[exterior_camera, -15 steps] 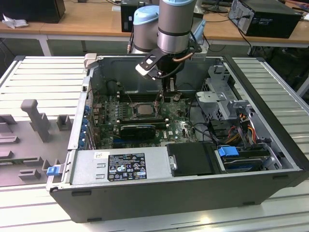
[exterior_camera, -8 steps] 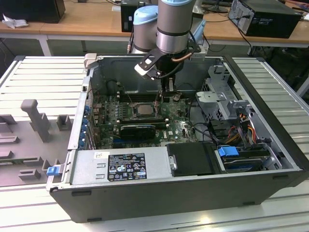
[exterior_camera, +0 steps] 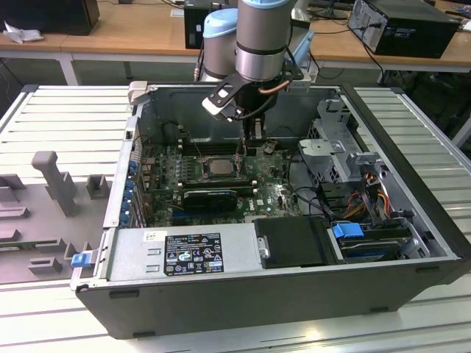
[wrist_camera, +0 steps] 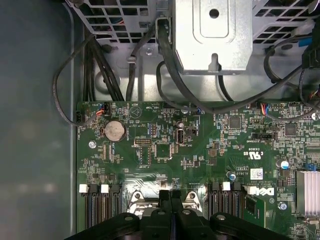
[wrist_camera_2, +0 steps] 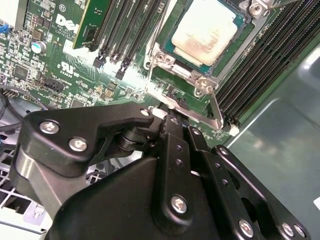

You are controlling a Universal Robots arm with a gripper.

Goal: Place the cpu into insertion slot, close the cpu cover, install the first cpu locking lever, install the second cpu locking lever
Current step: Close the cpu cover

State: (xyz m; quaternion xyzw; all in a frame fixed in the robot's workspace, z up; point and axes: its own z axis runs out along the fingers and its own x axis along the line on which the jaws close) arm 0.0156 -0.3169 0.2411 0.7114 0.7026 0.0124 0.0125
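The cpu (wrist_camera_2: 206,31), silver-topped, lies seated in the insertion slot on the green motherboard (wrist_camera: 200,150); it also shows in the exterior view as the cpu (exterior_camera: 218,167). The cpu cover (wrist_camera_2: 181,70), a dull metal frame, lies down around the chip and hides most of the slot. One thin wire locking lever (wrist_camera_2: 149,80) runs beside the socket. A second lever arm (wrist_camera_2: 216,106) bends along the socket's edge toward my fingertips. My gripper (wrist_camera_2: 170,119) is shut, its tips right at that lever's end. In the first wrist view the gripper (wrist_camera: 171,196) sits between two socket corners.
Black memory slots (wrist_camera_2: 260,65) flank the socket on both sides. A green card (wrist_camera_2: 90,22) stands in one slot. A metal drive cage (wrist_camera: 210,35) and black cables (wrist_camera: 100,70) lie beyond the board. The case wall (exterior_camera: 280,294) and power supply (exterior_camera: 184,254) border the board.
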